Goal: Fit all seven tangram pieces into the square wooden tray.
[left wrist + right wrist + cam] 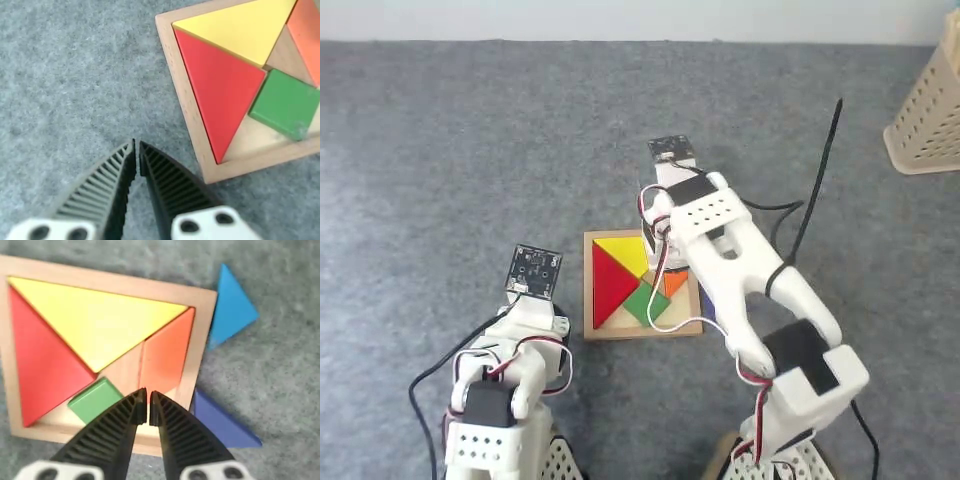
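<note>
A grey felt-like carpet (440,150) covers the table, with a cream perforated basket (925,110) at one corner. In the middle lies the square wooden tray (588,300). It holds a large yellow triangle (100,325), a large red triangle (42,355), a small green square (95,400) and an orange piece (167,355) set against the rim, with bare wood showing between them. A light blue triangle (230,307) and a dark blue triangle (217,422) lie on the carpet just beside the tray.

The green square looks turned in its gap, so a piece pushed in next to it could jam or ride up. The tray sits loose (nothing pins it), so a sideways shove would likely slide it. Flat pieces on soft carpet may also slip from a pinch.

The right gripper (145,395) hangs over the rim by the green square and orange piece. Its fingers are drawn almost together and grasp nothing. The left gripper (136,147) is over bare carpet near a tray corner, likewise pressed together and empty, apart from the tray.
</note>
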{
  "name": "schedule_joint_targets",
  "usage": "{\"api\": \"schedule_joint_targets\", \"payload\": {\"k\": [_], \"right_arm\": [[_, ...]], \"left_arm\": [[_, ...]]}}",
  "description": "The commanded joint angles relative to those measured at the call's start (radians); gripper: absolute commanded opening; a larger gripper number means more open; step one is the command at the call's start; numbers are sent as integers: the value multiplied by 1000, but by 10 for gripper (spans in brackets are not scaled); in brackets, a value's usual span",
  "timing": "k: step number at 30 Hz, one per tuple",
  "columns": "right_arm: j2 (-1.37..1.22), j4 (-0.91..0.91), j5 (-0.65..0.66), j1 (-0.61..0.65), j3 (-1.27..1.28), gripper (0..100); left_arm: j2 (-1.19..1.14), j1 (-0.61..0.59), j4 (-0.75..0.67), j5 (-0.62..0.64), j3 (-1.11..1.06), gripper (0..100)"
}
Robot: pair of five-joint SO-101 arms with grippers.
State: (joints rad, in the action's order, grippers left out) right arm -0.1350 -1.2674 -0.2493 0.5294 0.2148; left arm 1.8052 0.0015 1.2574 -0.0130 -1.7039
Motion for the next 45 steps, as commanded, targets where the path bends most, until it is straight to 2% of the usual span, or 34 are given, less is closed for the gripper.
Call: {"api": "schedule_joint_targets", "payload": {"k": [1, 4, 7, 9, 14, 19, 23, 31, 36, 43, 45], "right_arm": [[156, -31, 118, -67, 37, 6], [286, -31, 318, -127, 150, 9], [395, -24, 559, -140, 270, 9], [452, -16, 667, -136, 333, 9], [486, 18, 677, -90, 483, 25], [486, 125, 694, -51, 578, 173], [484, 137, 697, -61, 591, 226], [467, 225, 732, -67, 655, 231], [335, 303, 733, -124, 641, 231], [203, 280, 732, -189, 542, 225], [191, 275, 727, -196, 525, 188]], "left_arm": [[21, -6, 6, 6, 19, 12], [21, -6, 6, 6, 19, 12], [21, -6, 6, 6, 19, 12], [21, -6, 6, 6, 19, 12], [21, -6, 6, 6, 19, 12], [21, -6, 6, 6, 19, 12], [21, -6, 6, 6, 19, 12], [21, -6, 6, 6, 19, 12], [21, -6, 6, 6, 19, 12], [21, -6, 6, 6, 19, 12], [21, -6, 6, 6, 19, 12]]}}
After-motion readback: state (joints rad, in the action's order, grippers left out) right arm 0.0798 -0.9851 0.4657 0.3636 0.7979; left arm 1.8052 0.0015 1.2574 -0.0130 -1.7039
